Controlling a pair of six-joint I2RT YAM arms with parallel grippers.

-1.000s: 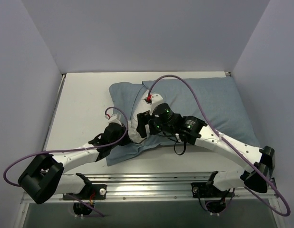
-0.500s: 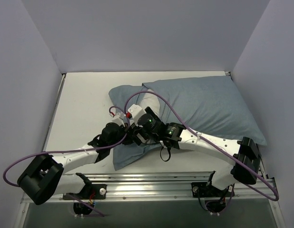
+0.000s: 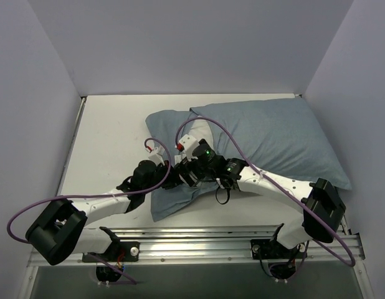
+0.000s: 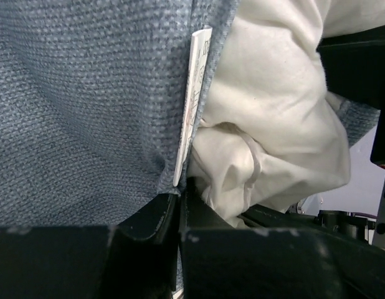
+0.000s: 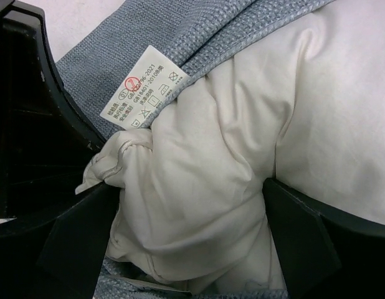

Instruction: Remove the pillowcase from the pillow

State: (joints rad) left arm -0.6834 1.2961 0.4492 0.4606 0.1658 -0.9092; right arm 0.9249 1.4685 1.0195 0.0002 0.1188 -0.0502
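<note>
The blue-grey pillowcase (image 3: pixel 273 134) lies across the table's right and middle, plain face up, with the white pillow (image 3: pixel 195 132) showing at its open left end. My left gripper (image 3: pixel 169 176) is shut on the pillowcase hem (image 4: pixel 86 112) beside its white care label (image 4: pixel 194 93); the gripper (image 4: pixel 180 199) has fabric pinched between its fingers. My right gripper (image 3: pixel 185 171) sits right next to it. Its fingers (image 5: pixel 74 243) are on both sides of a bunched corner of the pillow (image 5: pixel 199 205), and the gripper (image 5: pixel 189 187) is open, starting to close on it. Pillowcase edge (image 5: pixel 199 37) and label (image 5: pixel 144 95) lie above.
White table surface (image 3: pixel 111 137) lies to the left of the bedding. Grey walls close the left, back and right. A metal rail (image 3: pixel 199 240) runs along the near edge. Purple cables (image 3: pixel 223 131) loop over the pillowcase.
My right gripper has moved down to the exposed pillow corner beside the left gripper. The near flap of the pillowcase has shifted.
</note>
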